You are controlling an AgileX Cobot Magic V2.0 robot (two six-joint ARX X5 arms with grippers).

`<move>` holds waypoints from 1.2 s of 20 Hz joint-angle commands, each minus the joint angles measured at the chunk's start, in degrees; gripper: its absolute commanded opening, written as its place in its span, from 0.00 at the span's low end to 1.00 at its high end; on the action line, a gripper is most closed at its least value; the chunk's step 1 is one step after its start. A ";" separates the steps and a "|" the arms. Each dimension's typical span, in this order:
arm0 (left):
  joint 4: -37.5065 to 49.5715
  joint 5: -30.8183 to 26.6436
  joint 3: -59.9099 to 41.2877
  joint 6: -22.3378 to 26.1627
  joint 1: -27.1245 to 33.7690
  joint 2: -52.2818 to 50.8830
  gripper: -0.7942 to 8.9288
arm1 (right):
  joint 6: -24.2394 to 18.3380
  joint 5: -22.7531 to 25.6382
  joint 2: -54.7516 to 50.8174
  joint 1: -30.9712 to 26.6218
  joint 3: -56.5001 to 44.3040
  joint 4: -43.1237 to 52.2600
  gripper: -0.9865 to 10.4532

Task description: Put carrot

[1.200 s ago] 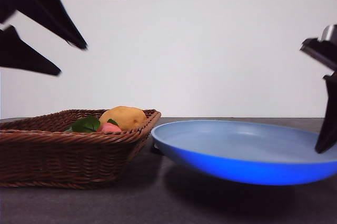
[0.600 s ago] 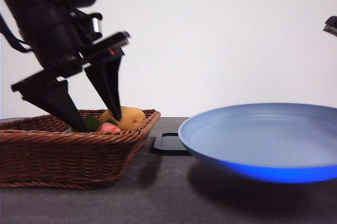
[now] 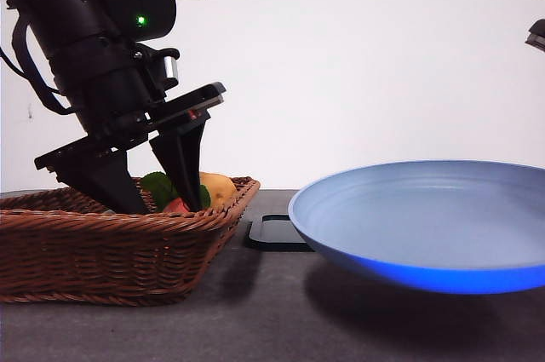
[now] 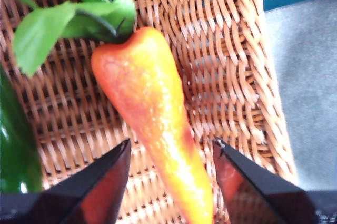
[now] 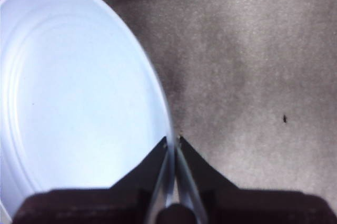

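Where the wicker basket (image 3: 119, 247) sits at the left of the counter (image 3: 272, 319), the left gripper (image 4: 171, 147) has its 2 jaws spread wide inside it, closed on nothing. The carrot (image 4: 150, 113) lies flat on the basket floor directly between those jaws, its long axis running away from the gripper: tapered tip nearest, green leaves farthest. A squeeze across its narrow half looks like the next move, and this arm is plainly the nearer one. A green vegetable (image 4: 16, 150) lies beside it. Further right, the right gripper (image 5: 172, 140) pinches the rim of the blue plate (image 3: 426, 226), holding it above the counter. No readable writing shows.
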 commanded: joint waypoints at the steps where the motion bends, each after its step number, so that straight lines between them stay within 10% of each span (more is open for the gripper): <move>1: 0.11 -2.51 0.83 1.20 -0.59 2.03 0.35 | -0.42 -0.31 0.17 0.11 0.72 0.61 0.09; 12: 0.22 -5.07 0.83 2.71 -1.18 4.11 0.19 | -0.44 -0.31 0.17 0.11 0.72 0.63 0.09; 18: -3.63 -1.33 0.85 3.98 -1.38 -13.77 0.19 | -0.39 -0.35 0.17 0.11 0.72 0.90 0.09; 21: 7.04 16.61 0.85 3.23 -5.68 -17.90 0.19 | -0.15 -0.72 0.20 0.17 0.72 1.09 0.09; 24: 20.59 12.44 0.85 2.91 -15.52 -14.75 0.19 | 0.68 -4.02 0.20 0.22 0.72 1.05 0.09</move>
